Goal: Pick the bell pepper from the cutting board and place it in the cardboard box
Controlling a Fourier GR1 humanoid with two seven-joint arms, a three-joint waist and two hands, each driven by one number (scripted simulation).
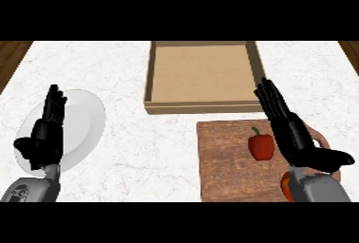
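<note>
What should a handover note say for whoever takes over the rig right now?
Left hand: open, resting over the white plate, holding nothing.
Right hand: open, fingers straight, just right of the bell pepper, not gripping it.
Bell pepper: on the cutting board.
Cardboard box: behind the board, nothing visible inside.
Done: nothing yet.
Left: grasp pepper, lift, place in box.

white marble counter [161,156], dark wood floor [13,54] at far corners

Kitchen: marble counter [161,156], cutting board [231,166], plate [84,118].
</note>
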